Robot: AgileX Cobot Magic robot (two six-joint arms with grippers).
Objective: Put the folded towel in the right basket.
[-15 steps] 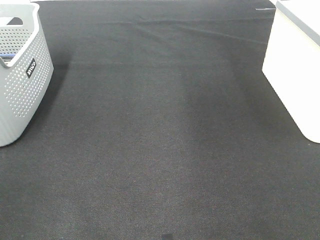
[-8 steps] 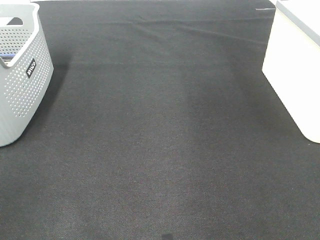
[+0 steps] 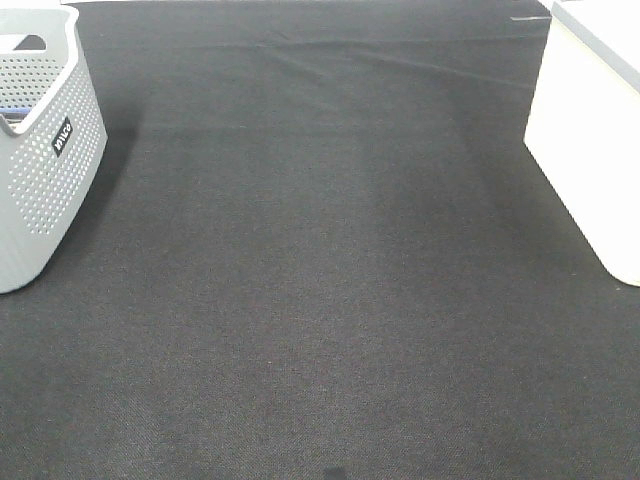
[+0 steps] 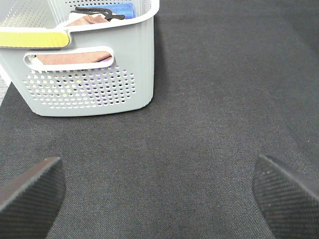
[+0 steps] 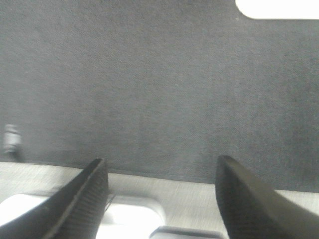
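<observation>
A grey perforated basket [image 3: 40, 150] stands at the left edge of the black mat; the left wrist view shows it too [image 4: 89, 79]. A folded brownish-pink towel [image 4: 84, 21] lies inside it and shows through the handle slot. The white right basket [image 3: 595, 140] stands at the right edge, and its corner shows in the right wrist view [image 5: 279, 7]. My left gripper [image 4: 157, 167] is open and empty, high over the mat a short way in front of the grey basket. My right gripper [image 5: 160, 164] is open and empty over the mat's edge. Neither gripper shows in the high view.
A blue item [image 4: 117, 10] and a black item [image 4: 94, 11] lie beside the towel in the grey basket. A yellow strip [image 4: 30, 37] lies on its rim. The black mat [image 3: 320, 280] spans the table. A pale table edge [image 5: 199, 191] shows under the right gripper.
</observation>
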